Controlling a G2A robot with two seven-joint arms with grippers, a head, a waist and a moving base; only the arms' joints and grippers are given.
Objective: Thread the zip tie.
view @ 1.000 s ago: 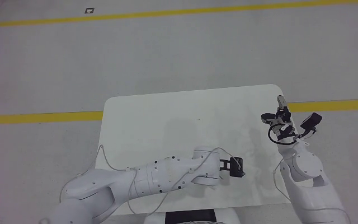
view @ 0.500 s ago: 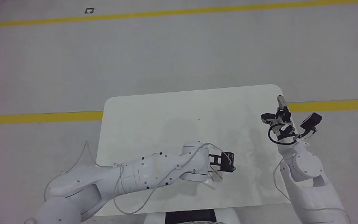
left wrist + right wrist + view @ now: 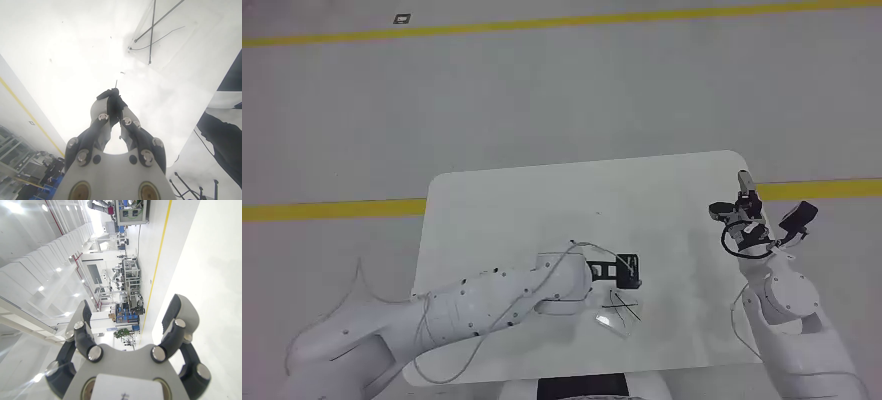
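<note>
My left gripper point(image 3: 632, 270) hovers over the middle of the white table point(image 3: 502, 210), shut on a thin black zip tie point(image 3: 116, 83). The tie's tip pokes out past the closed fingertips point(image 3: 105, 94). Just nearer the table's front edge lies a clear plastic bag point(image 3: 608, 319) holding several loose black zip ties point(image 3: 151, 28). My right gripper point(image 3: 734, 200) is raised at the table's right edge, open with nothing between its fingers point(image 3: 173, 311), and faces out toward the room.
Most of the table's left and far parts are bare white surface. The table's rounded right corner lies next to the right arm. Yellow floor lines point(image 3: 332, 210) run behind and beside the table.
My left gripper has drawn back from the front edge toward the table's middle and leftward, uncovering the clear bag of ties. The right arm has stayed still.
</note>
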